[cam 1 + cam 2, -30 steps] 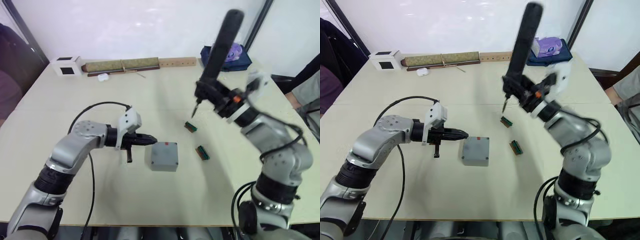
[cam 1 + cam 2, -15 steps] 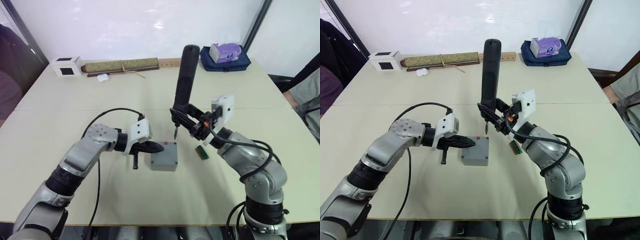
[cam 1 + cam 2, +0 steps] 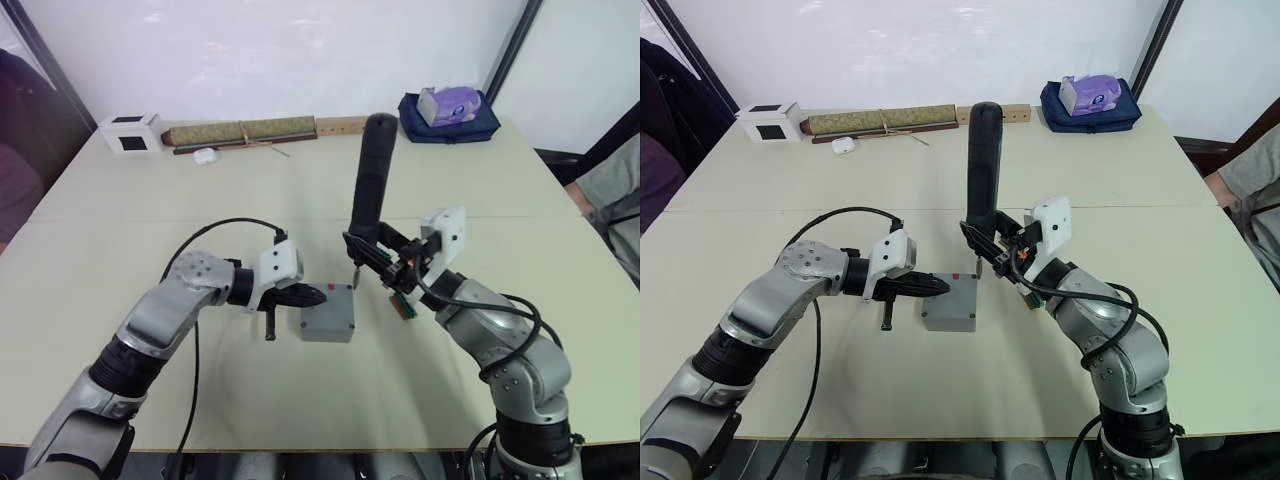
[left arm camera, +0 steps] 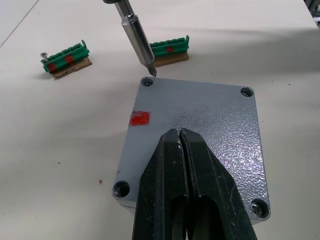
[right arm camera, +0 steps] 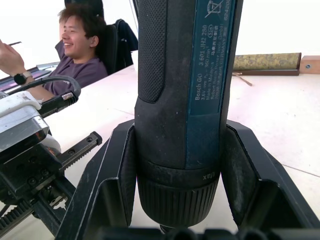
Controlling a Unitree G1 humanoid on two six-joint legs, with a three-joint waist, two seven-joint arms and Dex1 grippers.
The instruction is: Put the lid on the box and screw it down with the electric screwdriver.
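Here our right gripper [image 3: 992, 243] clamps the black cylindrical electric screwdriver [image 3: 983, 165] upright, its thin metal bit [image 4: 136, 35] just above a corner screw hole of the flat grey lid [image 4: 195, 130] seated on the square grey box [image 3: 328, 318]. Our left gripper [image 4: 179, 137], fingers pressed together, rests on the lid.

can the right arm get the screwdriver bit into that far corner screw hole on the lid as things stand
Probably yes. The electric screwdriver bit hangs just above the lid's corner hole, nothing between them. The shut left gripper presses mid-lid, clear of that corner.
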